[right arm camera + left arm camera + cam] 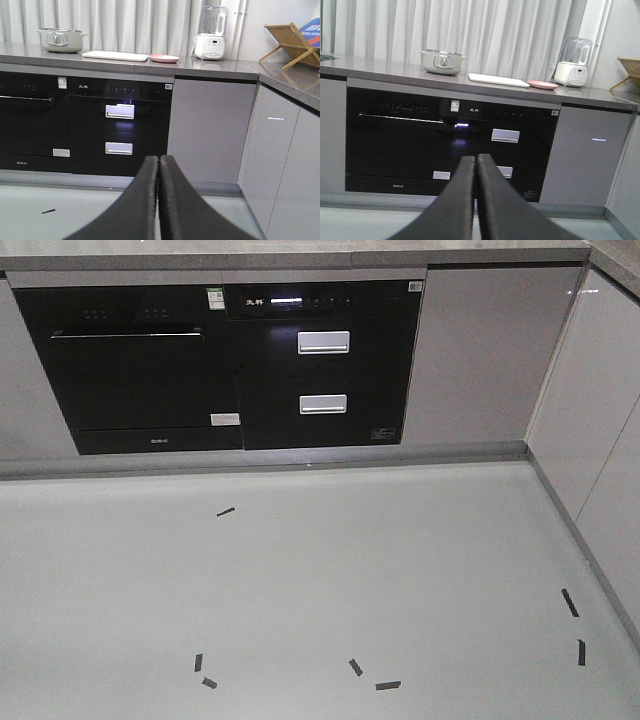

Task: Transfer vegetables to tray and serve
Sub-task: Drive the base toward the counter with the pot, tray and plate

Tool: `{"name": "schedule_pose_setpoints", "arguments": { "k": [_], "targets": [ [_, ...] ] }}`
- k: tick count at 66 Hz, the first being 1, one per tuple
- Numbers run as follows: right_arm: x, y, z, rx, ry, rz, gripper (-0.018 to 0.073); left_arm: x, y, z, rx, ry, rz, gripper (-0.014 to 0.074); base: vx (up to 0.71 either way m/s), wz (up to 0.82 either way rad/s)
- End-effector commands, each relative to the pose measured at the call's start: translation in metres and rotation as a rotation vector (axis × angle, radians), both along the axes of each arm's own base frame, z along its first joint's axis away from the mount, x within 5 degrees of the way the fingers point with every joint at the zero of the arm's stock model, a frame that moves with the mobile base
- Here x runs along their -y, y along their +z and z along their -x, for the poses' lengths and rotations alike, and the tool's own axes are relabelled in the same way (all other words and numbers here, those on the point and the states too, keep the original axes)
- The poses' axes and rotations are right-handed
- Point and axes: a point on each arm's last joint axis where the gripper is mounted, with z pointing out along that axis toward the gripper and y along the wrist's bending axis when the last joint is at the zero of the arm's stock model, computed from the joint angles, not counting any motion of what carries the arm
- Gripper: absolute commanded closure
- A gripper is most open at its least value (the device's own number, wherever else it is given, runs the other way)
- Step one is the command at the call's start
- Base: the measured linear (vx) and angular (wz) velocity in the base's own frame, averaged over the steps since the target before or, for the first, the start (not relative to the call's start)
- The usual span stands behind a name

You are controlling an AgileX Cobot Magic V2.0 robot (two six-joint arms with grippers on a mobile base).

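The tray [498, 79] is a flat cream-white slab on the grey countertop, seen edge-on, and it also shows in the right wrist view [115, 55]. A round pink plate [542, 84] lies just right of it [164, 58]. The vegetables cannot be seen from this low angle. My left gripper [475, 157] is shut with nothing between its dark fingers, held low in front of the black appliances and far from the counter. My right gripper [159, 158] is also shut and empty. Neither gripper appears in the front view.
A pale green pot [442, 61] stands left of the tray and a white blender [573, 62] right of the plate. A wooden rack [293, 44] sits on the side counter. Black oven and drawer fronts [230, 365] face me. Grey cabinets [600, 430] wall the right. Tape marks [226, 511] dot the floor.
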Motion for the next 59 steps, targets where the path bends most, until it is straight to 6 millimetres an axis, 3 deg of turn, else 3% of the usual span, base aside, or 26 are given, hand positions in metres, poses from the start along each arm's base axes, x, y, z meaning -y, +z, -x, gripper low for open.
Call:
{"name": "schedule_pose_setpoints", "arguments": {
  "k": [1, 59],
  "targets": [
    [-0.0016, 0.0001, -0.0006, 0.043, 0.015, 0.007, 0.0568, 0.0019, -0.0004, 0.0002, 0.057, -0.022, 0.002, 0.0602, 0.08, -0.02],
    [-0.0016, 0.0001, -0.0006, 0.043, 0.015, 0.007, 0.0568, 0.0019, -0.0004, 0.0002, 0.057, -0.022, 0.002, 0.0602, 0.14, 0.04]
  ]
}}
